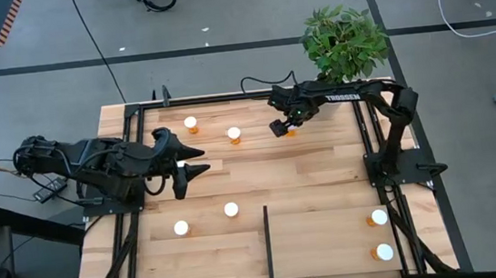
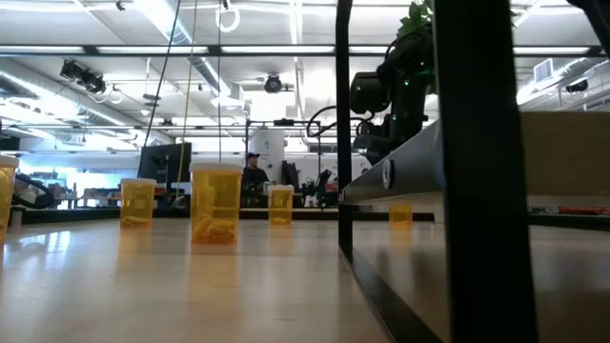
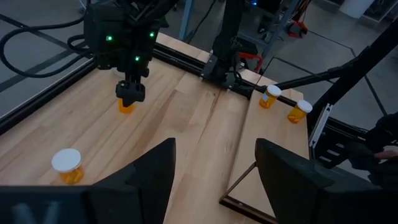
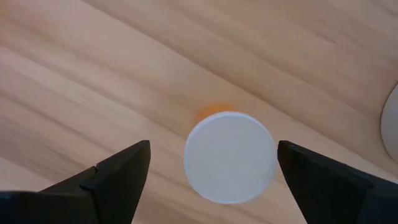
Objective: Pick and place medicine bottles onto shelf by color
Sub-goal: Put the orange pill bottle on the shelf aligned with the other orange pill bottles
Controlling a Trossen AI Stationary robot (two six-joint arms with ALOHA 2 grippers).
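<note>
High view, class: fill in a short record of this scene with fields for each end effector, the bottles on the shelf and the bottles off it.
right end effector: open, above an orange bottle near the plant, fingers either side of its cap
left end effector: open, at the table's left, holding nothing
shelf: holds two orange bottles by its right edge
off the shelf: six bottles

Orange bottles (image 1: 234, 136), white caps; light-wood shelf (image 1: 333, 259)

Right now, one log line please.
right claw: open over orange bottle | left claw: open, idle | shelf: two bottles
</note>
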